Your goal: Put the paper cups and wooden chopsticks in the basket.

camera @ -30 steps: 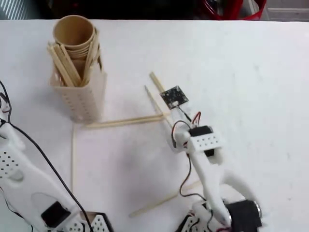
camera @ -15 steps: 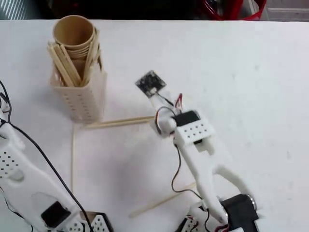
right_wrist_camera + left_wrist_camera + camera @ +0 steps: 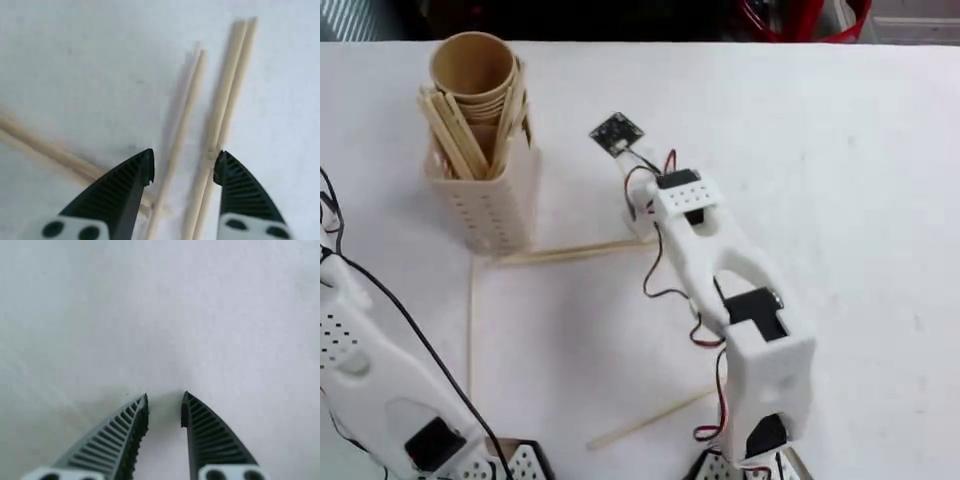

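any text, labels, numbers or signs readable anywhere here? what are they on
None readable in any view.
The basket, the paper cups and the wooden chopsticks are plain.
Any print on the small black circuit board on the right arm is too small to tell.

The left gripper (image 3: 165,396) stands with its two fingers (image 3: 127,432) parted, a narrow gap showing between the tips. Both fingers are dark, ribbed along their inner faces, and taper to points. Each is fixed at its base to a white mount (image 3: 231,473) with round holes. Beyond the tips lies the plain white table (image 3: 160,300), which also shows through the gap.
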Controlling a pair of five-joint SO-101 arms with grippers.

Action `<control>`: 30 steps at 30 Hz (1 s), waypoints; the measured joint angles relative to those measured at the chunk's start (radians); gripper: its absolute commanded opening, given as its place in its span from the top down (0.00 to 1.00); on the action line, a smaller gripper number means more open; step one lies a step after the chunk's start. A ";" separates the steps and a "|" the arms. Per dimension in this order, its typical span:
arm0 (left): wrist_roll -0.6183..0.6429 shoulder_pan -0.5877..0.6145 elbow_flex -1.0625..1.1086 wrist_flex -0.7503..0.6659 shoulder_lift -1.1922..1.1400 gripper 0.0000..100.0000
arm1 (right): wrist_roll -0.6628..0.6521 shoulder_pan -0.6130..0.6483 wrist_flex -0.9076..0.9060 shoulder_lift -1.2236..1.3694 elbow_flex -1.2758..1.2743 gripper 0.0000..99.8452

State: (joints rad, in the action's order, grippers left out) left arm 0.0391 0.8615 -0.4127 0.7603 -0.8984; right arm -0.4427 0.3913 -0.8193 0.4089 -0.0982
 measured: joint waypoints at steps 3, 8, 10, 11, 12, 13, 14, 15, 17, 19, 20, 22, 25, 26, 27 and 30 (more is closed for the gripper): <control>0.000 0.000 0.000 0.000 0.000 0.87 | 0.000 -0.023 -0.043 0.044 0.035 0.83; 0.000 0.000 0.000 0.000 0.000 0.87 | 0.000 -0.025 -0.058 0.057 0.046 0.98; 0.000 0.000 0.000 0.000 0.000 0.87 | 0.000 -0.025 -0.058 0.057 0.046 0.97; 0.000 0.000 0.000 0.000 0.000 0.87 | 0.000 -0.025 -0.058 0.057 0.048 0.98; 0.000 0.000 0.000 0.000 0.000 0.87 | 0.000 -0.025 -0.058 0.057 0.048 0.99; 0.000 0.000 0.000 0.000 0.000 0.87 | 0.000 -0.025 -0.058 0.057 0.048 0.98; 0.000 0.000 0.000 0.000 0.000 0.87 | 0.002 -0.025 -0.060 0.057 0.048 0.98; 0.000 0.000 0.000 0.000 0.000 0.87 | 0.017 -0.025 -0.063 0.055 0.048 0.98; 0.000 0.000 0.000 0.000 0.000 0.87 | 0.044 -0.021 -0.078 0.041 0.048 0.98; 0.000 0.000 0.000 0.000 0.000 0.87 | 0.054 -0.015 -0.109 0.017 0.046 0.98; 0.000 0.000 0.000 0.000 0.000 0.87 | 0.057 -0.015 -0.124 0.002 0.044 0.98; 0.000 0.000 0.000 0.000 0.000 0.87 | 0.064 -0.020 -0.153 -0.054 0.044 0.98; 0.000 0.000 0.000 0.000 0.000 0.87 | 0.066 -0.021 -0.201 -0.170 0.044 0.98; 0.000 0.000 0.000 0.000 0.000 0.87 | 0.077 -0.018 -0.221 -0.215 0.044 0.98; 0.000 0.000 0.000 0.000 0.000 0.87 | 0.091 -0.017 -0.239 -0.258 0.044 0.98; 0.000 0.000 0.000 0.000 0.000 0.87 | 0.130 -0.017 -0.278 -0.396 0.044 0.98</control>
State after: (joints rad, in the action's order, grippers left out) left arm 0.0391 0.8615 -0.4127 0.7603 -0.8984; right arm -0.3122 0.3744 -1.0971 0.0130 -0.0537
